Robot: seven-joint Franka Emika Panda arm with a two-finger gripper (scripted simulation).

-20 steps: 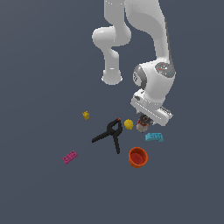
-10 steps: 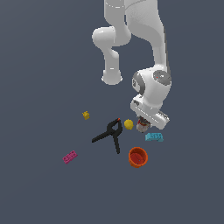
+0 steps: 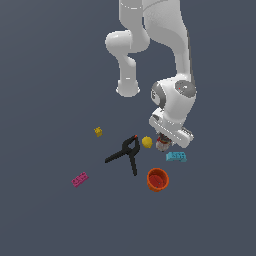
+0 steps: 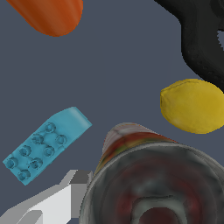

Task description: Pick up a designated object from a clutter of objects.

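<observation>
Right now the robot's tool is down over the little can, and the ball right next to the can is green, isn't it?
Not quite. The tool is down over the little can, but the ball next to it is yellow, not green. The wrist view shows this best.
</observation>
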